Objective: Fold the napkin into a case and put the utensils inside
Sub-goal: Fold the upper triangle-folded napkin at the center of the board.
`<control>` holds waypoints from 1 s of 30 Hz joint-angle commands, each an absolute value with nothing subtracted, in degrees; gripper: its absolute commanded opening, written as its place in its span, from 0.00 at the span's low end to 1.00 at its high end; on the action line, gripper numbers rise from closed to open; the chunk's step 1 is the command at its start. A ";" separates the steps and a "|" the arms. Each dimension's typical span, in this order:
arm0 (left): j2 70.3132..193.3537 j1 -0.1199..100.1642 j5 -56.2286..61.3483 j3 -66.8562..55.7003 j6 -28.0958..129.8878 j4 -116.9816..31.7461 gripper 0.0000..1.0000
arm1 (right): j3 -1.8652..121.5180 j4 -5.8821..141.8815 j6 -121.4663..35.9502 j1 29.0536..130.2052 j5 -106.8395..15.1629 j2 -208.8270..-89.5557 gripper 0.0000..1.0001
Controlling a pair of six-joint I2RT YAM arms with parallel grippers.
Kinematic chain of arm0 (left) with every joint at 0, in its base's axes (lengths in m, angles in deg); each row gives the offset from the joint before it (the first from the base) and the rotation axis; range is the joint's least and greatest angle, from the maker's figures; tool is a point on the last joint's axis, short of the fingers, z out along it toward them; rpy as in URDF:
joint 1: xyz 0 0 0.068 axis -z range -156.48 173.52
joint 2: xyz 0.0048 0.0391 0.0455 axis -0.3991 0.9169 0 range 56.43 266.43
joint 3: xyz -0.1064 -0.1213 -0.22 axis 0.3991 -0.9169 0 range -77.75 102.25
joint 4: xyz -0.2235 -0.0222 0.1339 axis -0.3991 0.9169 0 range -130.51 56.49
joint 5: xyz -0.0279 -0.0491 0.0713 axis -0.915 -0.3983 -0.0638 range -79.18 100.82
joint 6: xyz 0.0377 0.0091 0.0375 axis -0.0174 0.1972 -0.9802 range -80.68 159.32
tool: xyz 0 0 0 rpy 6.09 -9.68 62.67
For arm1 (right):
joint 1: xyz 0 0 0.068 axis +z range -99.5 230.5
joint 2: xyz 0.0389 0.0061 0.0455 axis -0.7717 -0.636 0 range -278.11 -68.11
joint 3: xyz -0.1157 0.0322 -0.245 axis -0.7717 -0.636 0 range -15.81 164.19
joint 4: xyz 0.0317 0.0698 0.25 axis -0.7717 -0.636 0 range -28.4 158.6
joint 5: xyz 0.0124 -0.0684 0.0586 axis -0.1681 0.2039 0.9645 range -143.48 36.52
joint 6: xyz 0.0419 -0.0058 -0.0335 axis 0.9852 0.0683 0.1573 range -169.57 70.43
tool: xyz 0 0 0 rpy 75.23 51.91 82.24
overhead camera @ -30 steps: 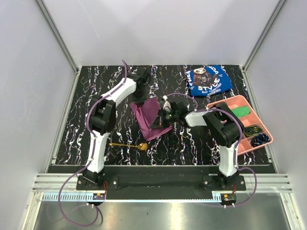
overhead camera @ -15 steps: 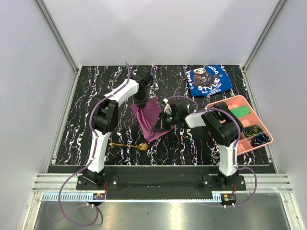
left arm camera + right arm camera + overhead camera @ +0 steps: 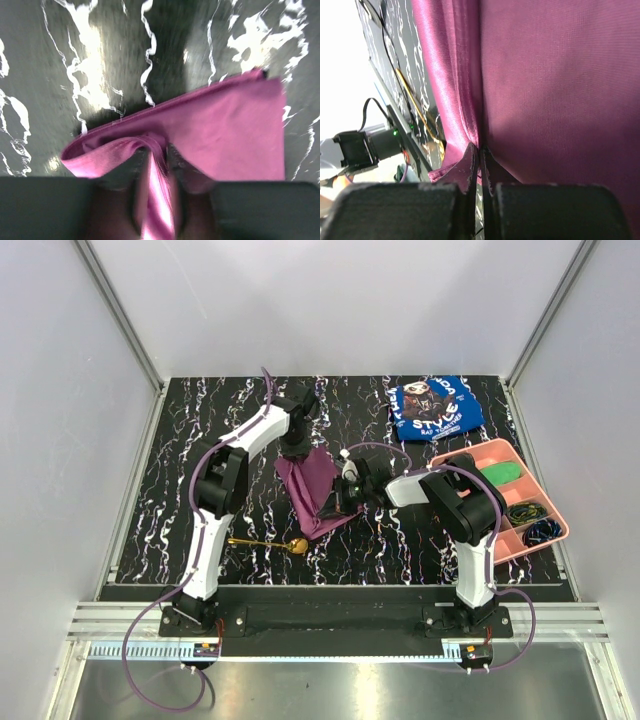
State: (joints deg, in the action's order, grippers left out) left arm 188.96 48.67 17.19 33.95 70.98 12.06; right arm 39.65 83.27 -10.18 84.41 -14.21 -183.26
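Right end effector (image 3: pixel 480 150) pinches the single napkin (image 3: pixel 306 490); left end effector (image 3: pixel 156 162) straddles it, grip unclear; one spoon (image 3: pixel 266 542) lies apart.

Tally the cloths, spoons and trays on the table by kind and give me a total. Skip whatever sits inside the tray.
Cloths: 2 (purple napkin, blue printed cloth)
Spoons: 1 (gold spoon)
Trays: 1 (pink tray)
Total: 4
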 commanded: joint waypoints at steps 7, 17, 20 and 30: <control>181.59 47.52 18.03 37.39 68.85 5.19 0.51 | 38.86 75.45 -13.01 84.60 -13.58 -184.57 0.02; 172.01 45.06 1.00 26.69 70.42 -2.43 0.57 | 38.16 75.45 -13.10 84.52 -13.58 -183.51 0.02; 169.73 43.39 -2.28 21.14 70.87 -4.39 0.50 | 38.16 75.45 -13.01 84.52 -13.49 -182.99 0.04; 174.37 41.98 -3.06 19.63 71.57 -6.76 0.17 | 38.86 74.14 -12.92 84.43 -13.75 -181.75 0.17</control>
State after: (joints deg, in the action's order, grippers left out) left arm 172.21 41.65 0.36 17.71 71.15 -3.17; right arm 39.57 79.10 -10.55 84.35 -11.50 -182.61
